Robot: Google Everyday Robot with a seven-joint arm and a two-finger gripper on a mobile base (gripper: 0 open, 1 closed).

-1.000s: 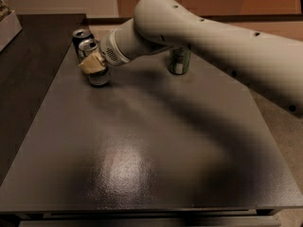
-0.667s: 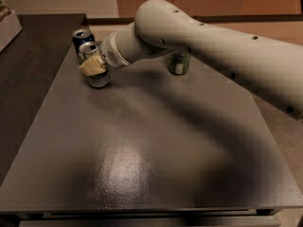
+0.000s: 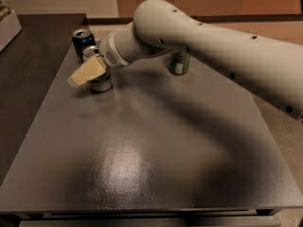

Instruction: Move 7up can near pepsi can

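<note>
Dark grey tabletop (image 3: 142,164): cream robot arm (image 3: 213,41) reached in from right, wrist angled down-left. Tan gripper (image 3: 86,72) overlapped silver-white 7up can (image 3: 102,82), fully open. Dark blue pepsi can (image 3: 83,39) stood just beyond the gripper.

Bench (image 3: 156,174), far-left corner: pepsi can (image 3: 82,38); 7up can (image 3: 101,82) just before it, gripper (image 3: 86,73) against its front; third drink can (image 3: 178,63) well right.
</note>
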